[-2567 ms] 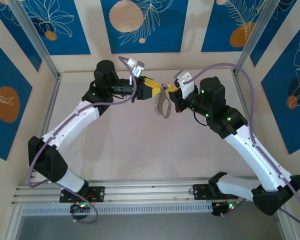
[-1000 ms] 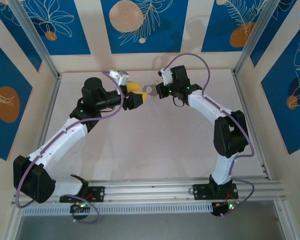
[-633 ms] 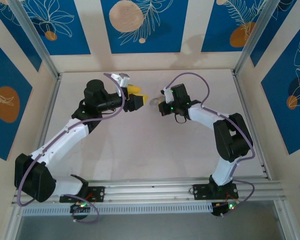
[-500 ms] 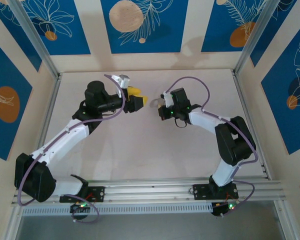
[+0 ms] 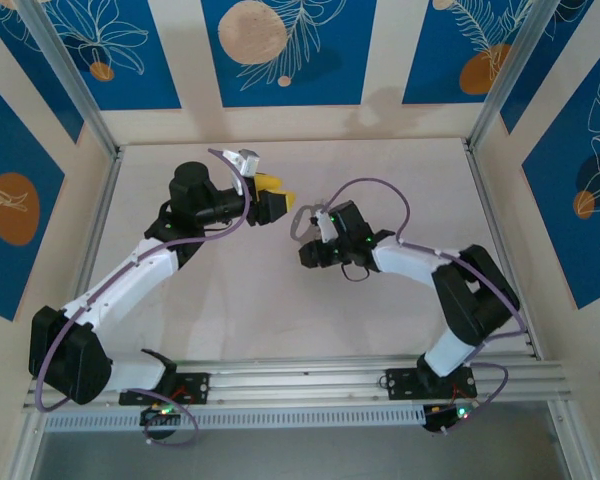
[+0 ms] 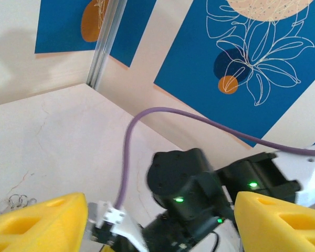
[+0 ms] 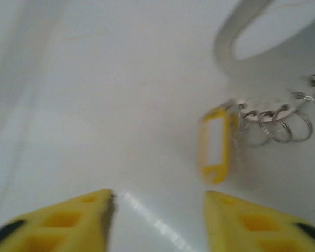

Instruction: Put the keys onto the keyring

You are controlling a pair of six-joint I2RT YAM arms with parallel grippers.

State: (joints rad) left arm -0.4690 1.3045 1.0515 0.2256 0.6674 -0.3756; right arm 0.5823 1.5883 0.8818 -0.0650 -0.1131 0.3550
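The keyring (image 7: 224,44), a flat grey loop, lies on the table beyond my right gripper (image 7: 160,198), with a chain of small silver rings (image 7: 273,126) trailing from it. The key (image 7: 215,149), a small yellow-rimmed piece with a pale centre, lies at the chain's end, just ahead of my right finger. The right gripper is open with bare table between its fingers. From above, the keyring (image 5: 297,225) rests between my right gripper (image 5: 306,257) and my left gripper (image 5: 278,203). My left gripper (image 6: 161,203) hangs open and holds nothing. The small rings (image 6: 16,202) lie below it.
The right arm's black wrist (image 6: 184,181) and its purple cable (image 6: 127,152) sit close in front of the left fingers. Metal frame posts (image 5: 75,85) and blue patterned walls (image 5: 280,50) bound the pale table (image 5: 280,320), which has free room towards the near rail.
My right gripper has dropped away from the left gripper toward the near side and has opened. The keyring it carried now lies on the table. The left arm has moved a little down and aside and opened its gripper.
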